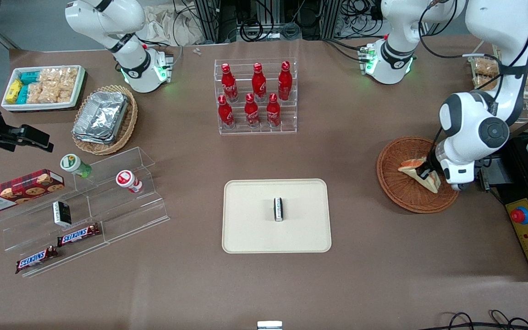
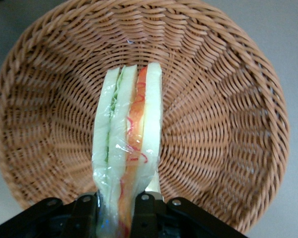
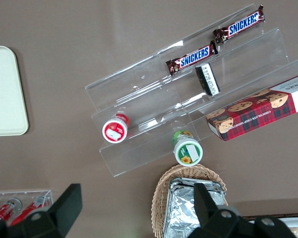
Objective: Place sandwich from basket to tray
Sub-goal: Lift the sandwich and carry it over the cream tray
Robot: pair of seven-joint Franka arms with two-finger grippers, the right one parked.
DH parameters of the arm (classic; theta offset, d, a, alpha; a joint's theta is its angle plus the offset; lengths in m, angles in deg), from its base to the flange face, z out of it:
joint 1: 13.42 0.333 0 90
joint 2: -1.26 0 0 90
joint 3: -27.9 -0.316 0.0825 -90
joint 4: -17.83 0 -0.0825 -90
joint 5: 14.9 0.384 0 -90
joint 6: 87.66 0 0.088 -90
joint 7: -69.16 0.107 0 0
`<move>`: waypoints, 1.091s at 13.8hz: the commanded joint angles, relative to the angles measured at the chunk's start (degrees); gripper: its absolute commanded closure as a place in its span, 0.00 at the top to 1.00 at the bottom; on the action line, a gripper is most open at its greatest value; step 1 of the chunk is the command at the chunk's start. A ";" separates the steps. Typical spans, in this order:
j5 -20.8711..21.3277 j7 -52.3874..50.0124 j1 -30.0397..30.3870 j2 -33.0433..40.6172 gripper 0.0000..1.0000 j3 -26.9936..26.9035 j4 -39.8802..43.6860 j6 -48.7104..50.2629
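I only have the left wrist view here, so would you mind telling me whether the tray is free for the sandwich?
Observer: Mostly; a small black-and-white packet stands at the middle of the tray.
Operator: Thank you. Where is the tray from the basket?
Observer: The basket sits toward the working arm's end; the tray lies mid-table, slightly nearer the front camera.
Operator: Is the sandwich held?
Observer: Yes, the gripper is shut on the sandwich over the basket.
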 commanded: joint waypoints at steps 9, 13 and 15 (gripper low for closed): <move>0.55 21.87 -0.21 5.86 0.00 5.94 20.49 31.28; 0.81 23.37 -0.30 5.16 0.00 14.89 23.90 30.40; 2.21 25.48 -0.30 3.06 0.00 19.64 27.16 30.14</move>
